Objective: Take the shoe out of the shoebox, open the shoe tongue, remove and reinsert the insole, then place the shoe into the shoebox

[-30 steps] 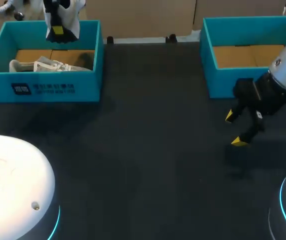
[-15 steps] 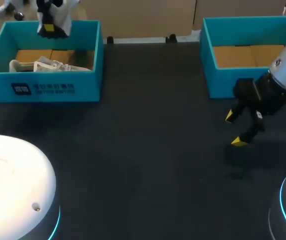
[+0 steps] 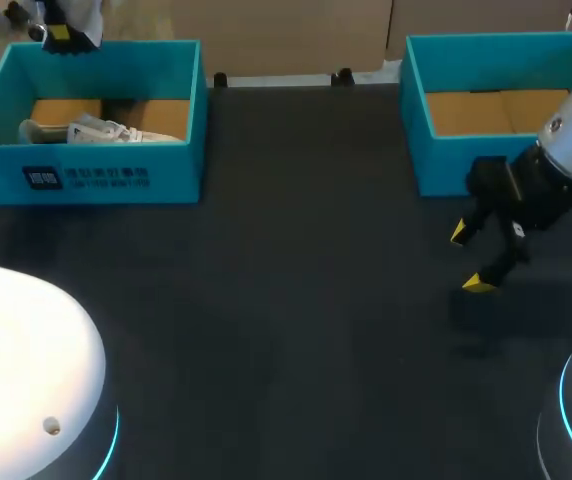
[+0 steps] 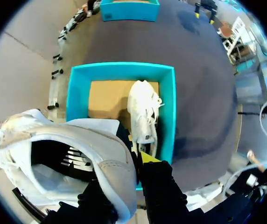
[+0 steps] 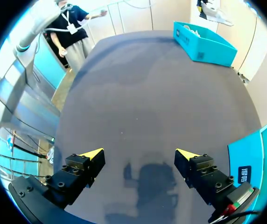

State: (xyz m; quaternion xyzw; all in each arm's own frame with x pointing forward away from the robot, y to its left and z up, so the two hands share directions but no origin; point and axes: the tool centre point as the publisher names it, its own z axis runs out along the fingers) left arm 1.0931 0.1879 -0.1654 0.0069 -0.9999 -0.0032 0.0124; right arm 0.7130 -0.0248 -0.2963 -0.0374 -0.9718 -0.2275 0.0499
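Observation:
High over the far edge of the left teal shoebox (image 3: 106, 175) hangs my left gripper (image 3: 63, 33), shut on a white shoe (image 4: 73, 154). Its fingers pinch the shoe's collar, and one yellow fingertip (image 4: 148, 157) shows beside it. A second white shoe (image 3: 96, 131) lies on its side inside that box (image 4: 167, 112), seen below my left gripper (image 4: 134, 161). My right gripper (image 3: 472, 258) hovers open and empty over the dark table in front of the right teal shoebox (image 3: 421, 150). From the right wrist, the right gripper (image 5: 139, 156) has only bare table between its fingers.
The right shoebox holds only its brown cardboard floor (image 3: 496, 110). The dark table (image 3: 296, 300) stretches between the two boxes. Two small black stands (image 3: 342, 76) sit at the table's far edge. The left box (image 5: 203, 42) shows far ahead in the right wrist view.
My left gripper has sunk a little and moved left and away from above the left box, carrying the white shoe. The right arm has not moved.

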